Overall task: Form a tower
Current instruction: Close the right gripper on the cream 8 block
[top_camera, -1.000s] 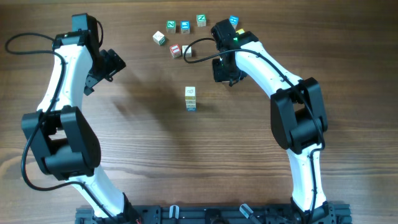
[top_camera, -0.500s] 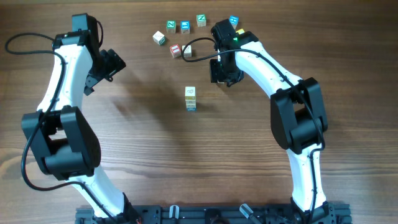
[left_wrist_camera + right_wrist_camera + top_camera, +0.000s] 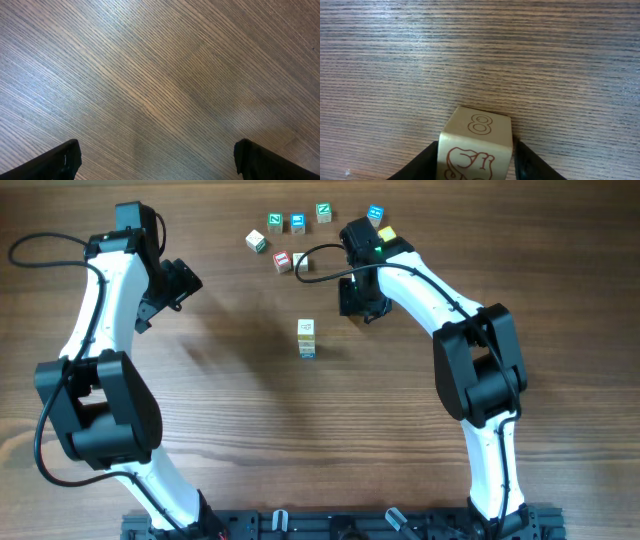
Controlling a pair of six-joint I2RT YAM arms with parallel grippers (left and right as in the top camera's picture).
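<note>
The tower [image 3: 307, 338] is a short stack of pale letter cubes, one cube wide, with a blue-trimmed cube lowest, standing mid-table. My right gripper [image 3: 356, 300] hovers just right of it and a little farther back. It is part open around a pale cube [image 3: 476, 145] with an orange 8 and an orange drawing. The cube sits between both black fingers [image 3: 422, 162], close over the wood. My left gripper [image 3: 177, 284] is far to the left, open. In the left wrist view only bare table lies between the fingertips [image 3: 60, 162].
Loose cubes lie at the back of the table: white [image 3: 257, 241], green [image 3: 275, 220], blue [image 3: 298, 222], green [image 3: 324, 211], blue [image 3: 376, 214], yellow [image 3: 387, 232], red [image 3: 282, 260] and a pale one [image 3: 301, 263]. The right arm's cable [image 3: 320, 250] loops above them.
My right gripper has shifted slightly left toward the tower. The left arm and the loose cubes have not moved.
</note>
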